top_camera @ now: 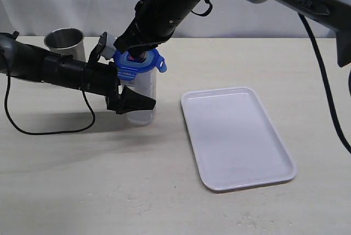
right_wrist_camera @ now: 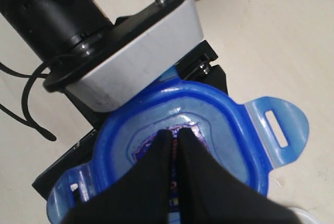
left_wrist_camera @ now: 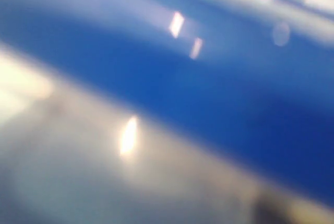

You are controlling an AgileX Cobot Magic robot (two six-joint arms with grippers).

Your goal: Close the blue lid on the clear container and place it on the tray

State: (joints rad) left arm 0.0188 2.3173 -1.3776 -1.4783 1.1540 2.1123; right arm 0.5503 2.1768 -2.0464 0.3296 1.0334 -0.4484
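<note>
**Exterior view.** The container (top_camera: pixel 141 81) stands upright on the table (top_camera: pixel 82 191), left of the tray (top_camera: pixel 236 136) and apart from it. The tray lies flat with nothing on it. The lid (top_camera: pixel 143 65) sits on the container's mouth, with one tab sticking out on the tray side. The left claw (top_camera: pixel 140 99) reaches in from the left. Its jaws are wide, one to each side of the container, clasping the body below the lid, and the near finger lies across the front wall. The right claw (top_camera: pixel 137 57) comes down from above with its tips on the middle of the lid. A metal cup (top_camera: pixel 64 42) stands behind the left arm, near the back edge of the table.

**Left wrist view.** The picture is badly blurred. A broad blue band crosses it, with a pale grey surface beside it. By colour these are the lid and the container wall, very close to the lens. The claw itself cannot be made out here.

**Right wrist view.** The right claw's fingers (right_wrist_camera: pixel 156 182) are closed together with nothing between them. Their tips rest on the sticker at the lid's centre. Two tabs stand out from the rim and are not folded down. The left claw's grey plate sits hard against the lid's far edge. The cup's base shows beyond it.
</note>
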